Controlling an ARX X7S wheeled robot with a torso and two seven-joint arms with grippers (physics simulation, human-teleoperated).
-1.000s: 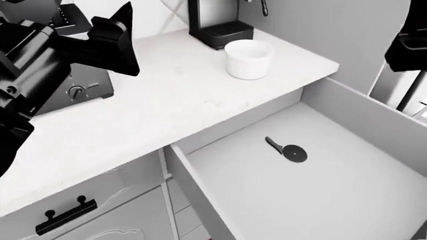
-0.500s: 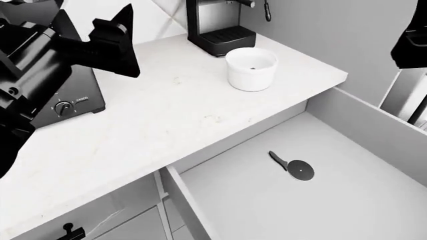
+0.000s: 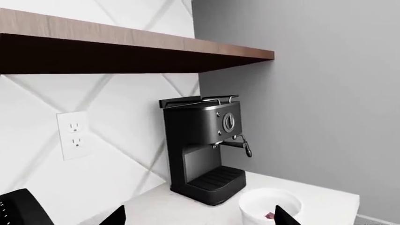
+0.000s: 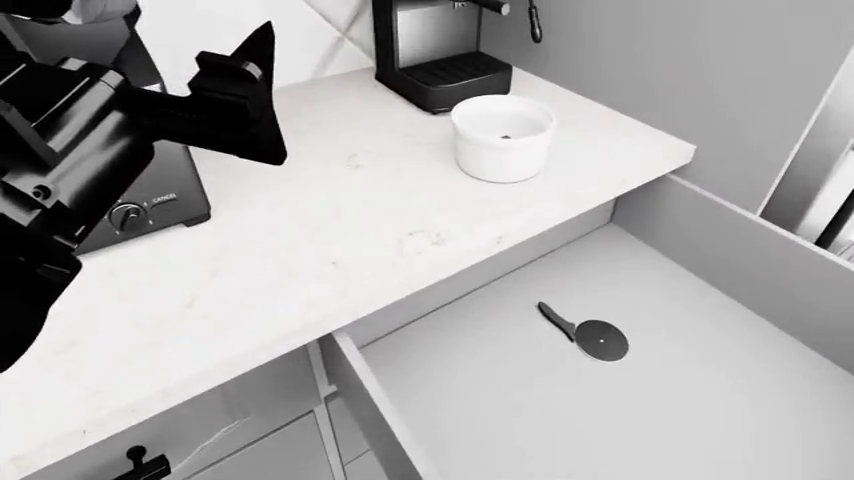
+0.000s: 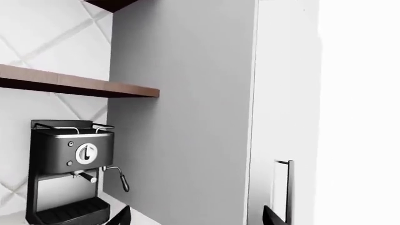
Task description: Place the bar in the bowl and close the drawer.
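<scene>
Bar lying inside bowl on desk, near coffee machine. Drawer open, pizza cutter inside. Left fingers spread, empty. Right fingers' state: cannot tell.

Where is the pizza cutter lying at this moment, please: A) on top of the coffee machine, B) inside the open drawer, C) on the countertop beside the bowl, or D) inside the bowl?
B: in the head view the pizza cutter lies flat on the pale grey floor of the open drawer, below and apart from the white bowl on the countertop.
</scene>
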